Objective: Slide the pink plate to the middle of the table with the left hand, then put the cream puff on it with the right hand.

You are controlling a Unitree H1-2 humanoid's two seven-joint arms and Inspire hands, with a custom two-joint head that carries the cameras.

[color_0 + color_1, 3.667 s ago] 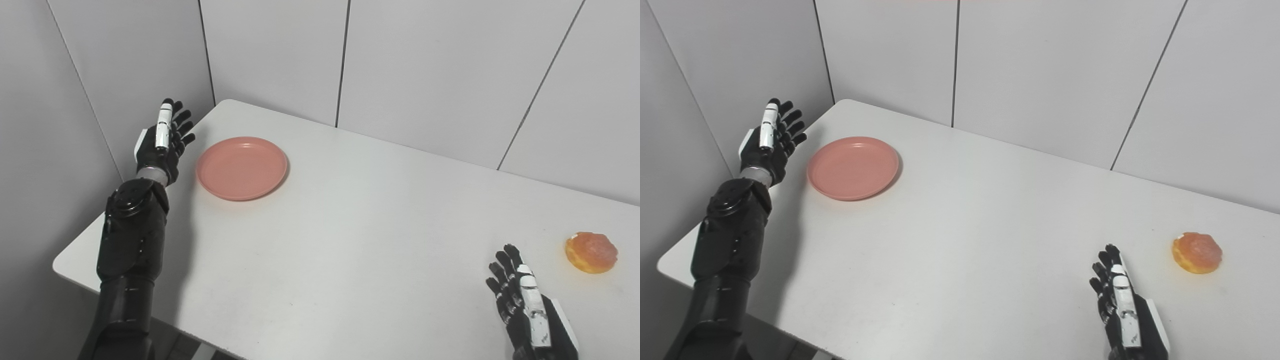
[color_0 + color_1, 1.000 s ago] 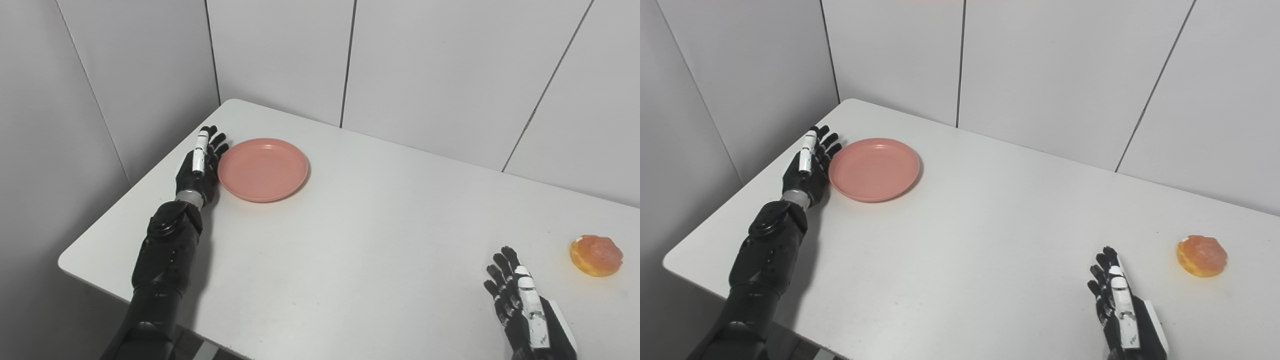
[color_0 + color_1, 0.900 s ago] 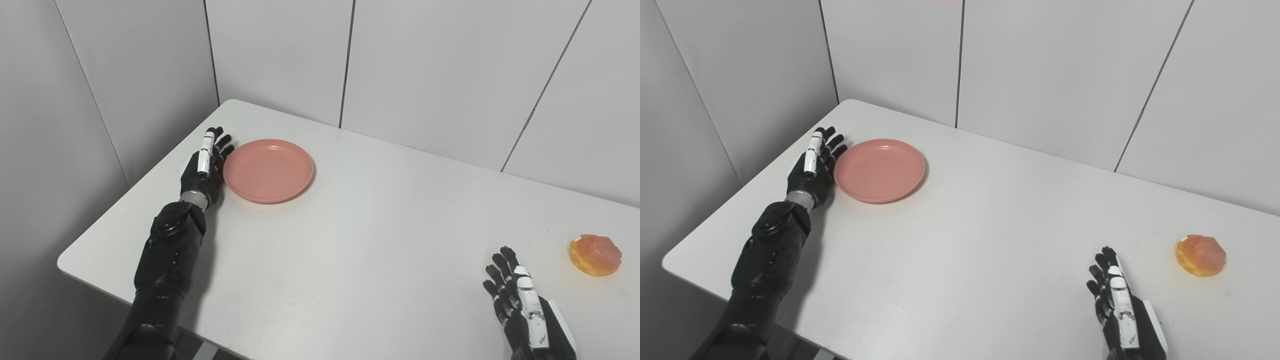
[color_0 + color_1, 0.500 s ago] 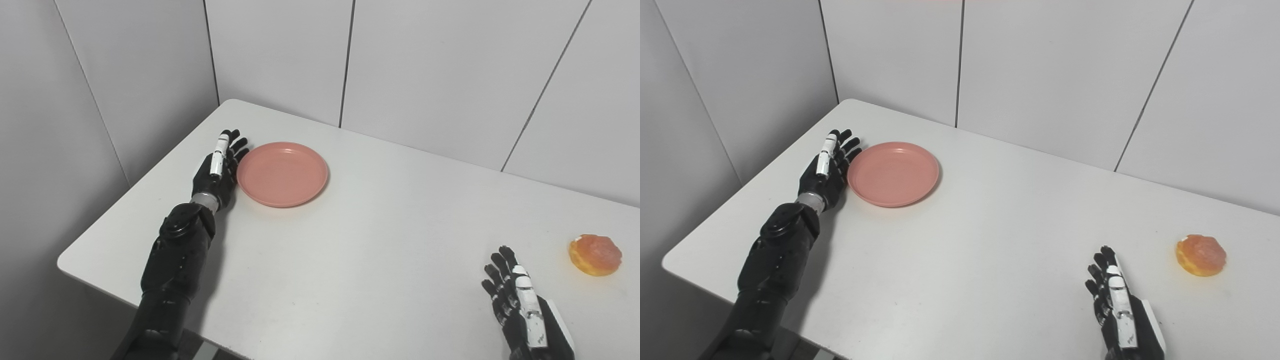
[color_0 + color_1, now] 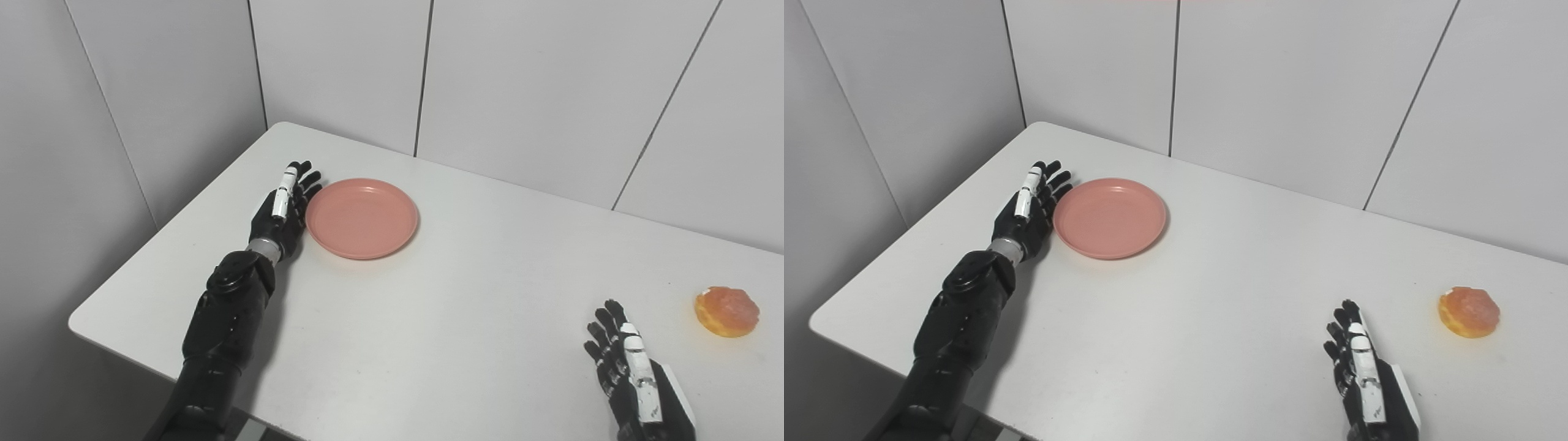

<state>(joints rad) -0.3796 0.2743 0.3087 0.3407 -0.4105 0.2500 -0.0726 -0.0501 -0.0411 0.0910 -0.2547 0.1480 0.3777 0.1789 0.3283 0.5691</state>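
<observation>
The pink plate (image 5: 362, 217) looks like smooth matt plastic, on a smooth matt white table (image 5: 465, 318). The cream puff (image 5: 727, 311) has a rough, faintly glossy orange crust. Both hands, left (image 5: 282, 211) and right (image 5: 637, 380), are glossy black with white plastic panels.

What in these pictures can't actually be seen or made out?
- Contact between the left hand and the pink plate: both views show the hand at the plate's left rim, but the hand's own back hides where its palm would touch.
- Right hand: its wrist and arm are cut off by the bottom edge in both views.
- Cream puff: its underside, hidden against the table.
</observation>
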